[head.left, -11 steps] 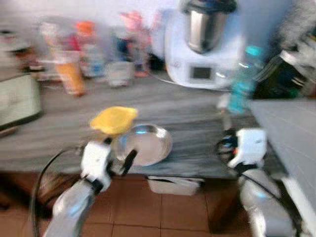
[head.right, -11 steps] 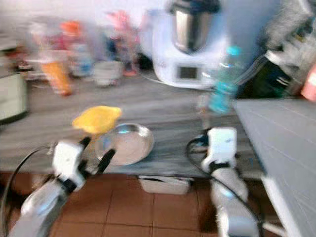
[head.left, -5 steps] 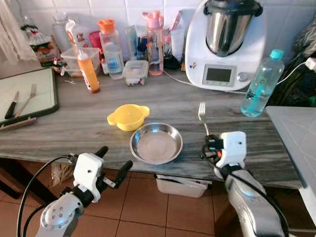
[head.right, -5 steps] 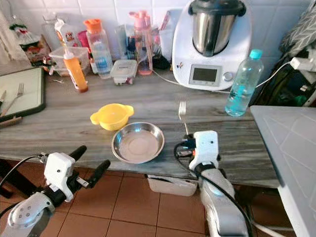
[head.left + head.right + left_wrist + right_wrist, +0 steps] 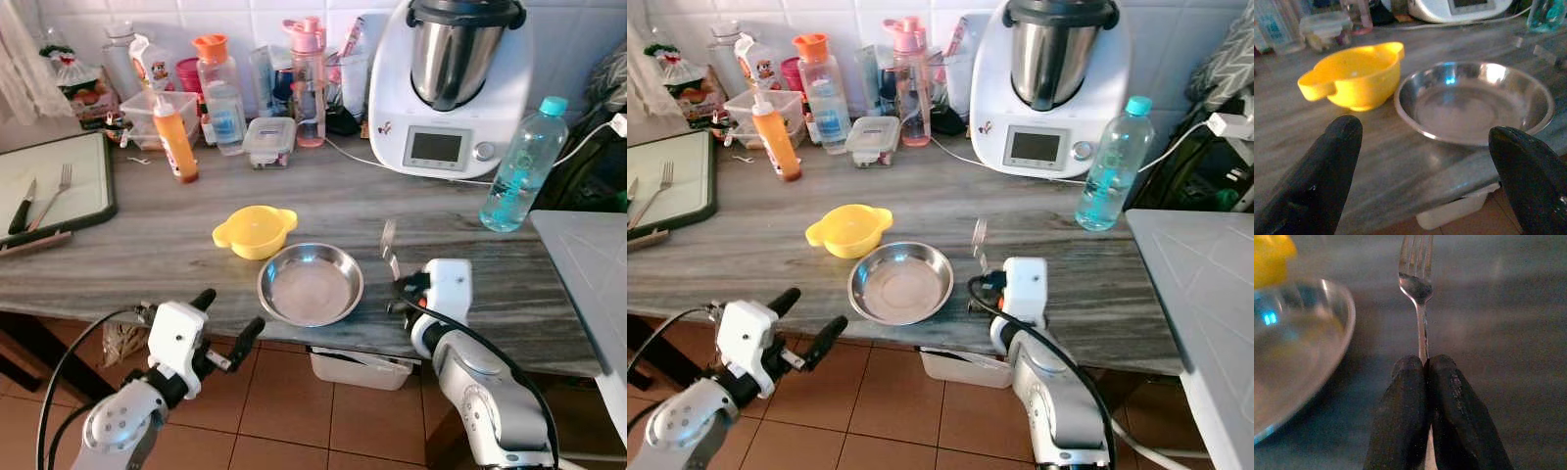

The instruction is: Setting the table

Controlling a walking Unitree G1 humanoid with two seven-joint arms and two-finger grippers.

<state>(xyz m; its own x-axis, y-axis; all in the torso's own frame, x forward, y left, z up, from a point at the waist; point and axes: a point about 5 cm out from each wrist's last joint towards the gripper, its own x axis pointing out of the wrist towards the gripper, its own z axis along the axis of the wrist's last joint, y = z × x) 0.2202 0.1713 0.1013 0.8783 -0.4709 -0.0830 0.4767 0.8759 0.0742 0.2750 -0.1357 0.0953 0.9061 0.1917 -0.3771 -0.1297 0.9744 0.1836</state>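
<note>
Nearest me, my left gripper (image 5: 227, 315) hangs off the front edge of the counter (image 5: 147, 245), below and to the left of the steel bowl (image 5: 311, 284), its two fingers (image 5: 1322, 176) spread wide with nothing between them. My right gripper (image 5: 1425, 363) sits at the counter edge just right of the bowl, fingers pressed together on the handle of a fork (image 5: 1419, 289); the fork's tines point away from me and its head stands just beside the bowl's right rim, tilted up off the counter. The bowl rests near the front edge, and a yellow bowl (image 5: 255, 230) sits just behind it to the left, close but whether they touch I can't tell. Well left of the bowl lies a pale, dark-rimmed board (image 5: 54, 191) holding another fork (image 5: 59, 191). Behind the bowl, along the wall, I see an orange bottle (image 5: 176, 145), a lidded tub (image 5: 268, 141), a pink bottle (image 5: 308, 83), a white cooker (image 5: 451, 83), and, to the right, a water bottle (image 5: 517, 166).
</note>
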